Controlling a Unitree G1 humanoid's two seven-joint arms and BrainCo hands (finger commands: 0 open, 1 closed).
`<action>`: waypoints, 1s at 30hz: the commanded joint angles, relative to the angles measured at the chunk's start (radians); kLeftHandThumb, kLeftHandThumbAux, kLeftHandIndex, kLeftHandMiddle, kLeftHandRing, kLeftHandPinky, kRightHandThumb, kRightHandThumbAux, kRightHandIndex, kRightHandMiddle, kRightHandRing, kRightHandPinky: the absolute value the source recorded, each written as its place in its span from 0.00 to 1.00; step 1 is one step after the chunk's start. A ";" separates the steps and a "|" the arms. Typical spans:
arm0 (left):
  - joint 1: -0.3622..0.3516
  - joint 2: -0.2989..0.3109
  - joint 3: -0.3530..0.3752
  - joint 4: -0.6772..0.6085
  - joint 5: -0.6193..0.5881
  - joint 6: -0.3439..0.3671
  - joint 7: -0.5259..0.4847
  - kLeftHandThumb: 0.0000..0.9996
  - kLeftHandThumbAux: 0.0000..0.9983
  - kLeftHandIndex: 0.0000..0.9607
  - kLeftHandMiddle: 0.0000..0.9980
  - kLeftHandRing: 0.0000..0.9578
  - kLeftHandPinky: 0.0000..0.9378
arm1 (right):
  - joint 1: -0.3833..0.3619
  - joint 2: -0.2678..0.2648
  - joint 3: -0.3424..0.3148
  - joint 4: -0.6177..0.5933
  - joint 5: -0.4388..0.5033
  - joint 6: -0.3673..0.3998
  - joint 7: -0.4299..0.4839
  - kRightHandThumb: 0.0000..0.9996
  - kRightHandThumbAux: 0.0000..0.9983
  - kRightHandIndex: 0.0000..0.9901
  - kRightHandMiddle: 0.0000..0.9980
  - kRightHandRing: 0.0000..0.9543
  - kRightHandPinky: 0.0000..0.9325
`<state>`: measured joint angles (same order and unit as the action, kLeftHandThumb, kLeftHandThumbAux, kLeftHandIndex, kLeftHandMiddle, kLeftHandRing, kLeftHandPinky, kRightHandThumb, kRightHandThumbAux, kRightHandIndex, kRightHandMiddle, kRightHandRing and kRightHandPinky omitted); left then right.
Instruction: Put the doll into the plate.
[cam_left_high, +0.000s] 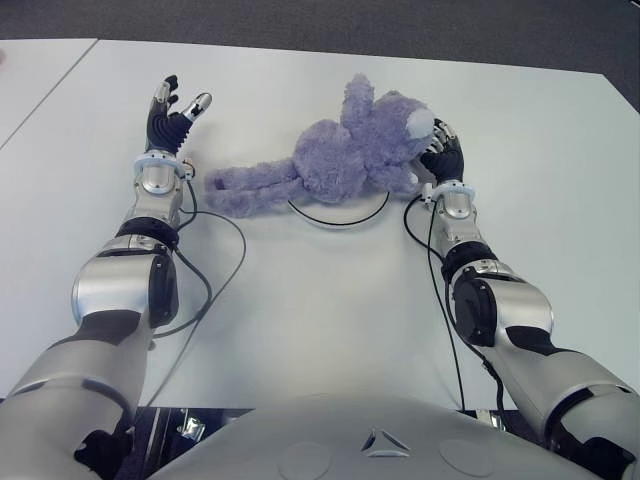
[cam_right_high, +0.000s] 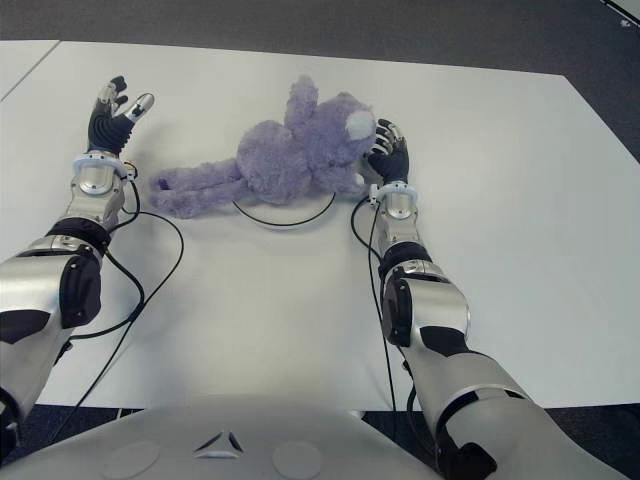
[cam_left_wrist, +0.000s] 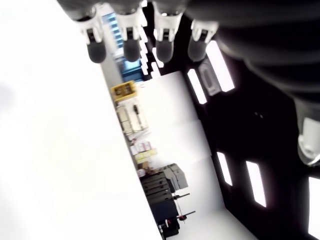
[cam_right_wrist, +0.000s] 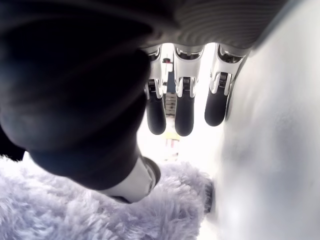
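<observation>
A fluffy purple doll (cam_left_high: 350, 155) lies across a white plate whose dark rim (cam_left_high: 340, 222) shows as an arc under its body. Its legs trail left onto the table, off the plate. My right hand (cam_left_high: 440, 150) sits at the right side of the doll's head. In the right wrist view its fingers (cam_right_wrist: 183, 112) are partly bent and hold nothing, while the thumb lies against the purple fur (cam_right_wrist: 75, 210). My left hand (cam_left_high: 172, 115) shows left of the doll's legs, apart from them, with its fingers (cam_left_wrist: 130, 42) spread.
The white table (cam_left_high: 320, 330) stretches wide on all sides, with dark floor beyond its far edge. Black cables (cam_left_high: 225, 250) loop on the table beside each forearm. A second white tabletop (cam_left_high: 40, 70) adjoins at the far left.
</observation>
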<state>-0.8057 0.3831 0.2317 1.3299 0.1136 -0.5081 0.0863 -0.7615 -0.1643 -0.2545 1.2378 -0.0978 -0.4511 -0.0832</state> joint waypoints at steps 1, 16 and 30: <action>0.005 -0.022 0.051 0.028 -0.054 0.062 -0.051 0.00 0.47 0.00 0.02 0.00 0.00 | 0.211 0.061 -0.005 0.133 0.000 0.125 0.006 0.50 0.92 0.16 0.22 0.22 0.23; 0.032 -0.055 0.110 0.032 -0.099 0.100 -0.087 0.00 0.48 0.00 0.04 0.01 0.00 | 0.211 0.056 -0.026 0.132 0.016 0.121 0.021 0.57 0.95 0.17 0.22 0.22 0.22; 0.065 -0.129 0.168 0.034 -0.128 0.106 -0.071 0.00 0.49 0.00 0.02 0.00 0.00 | 0.214 0.053 -0.054 0.131 0.029 0.114 0.041 0.58 0.95 0.18 0.21 0.21 0.23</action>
<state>-0.7983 0.3075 0.3816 1.3378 0.0054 -0.4281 0.0210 -0.7605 -0.1688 -0.2910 1.2378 -0.0879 -0.4512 -0.0572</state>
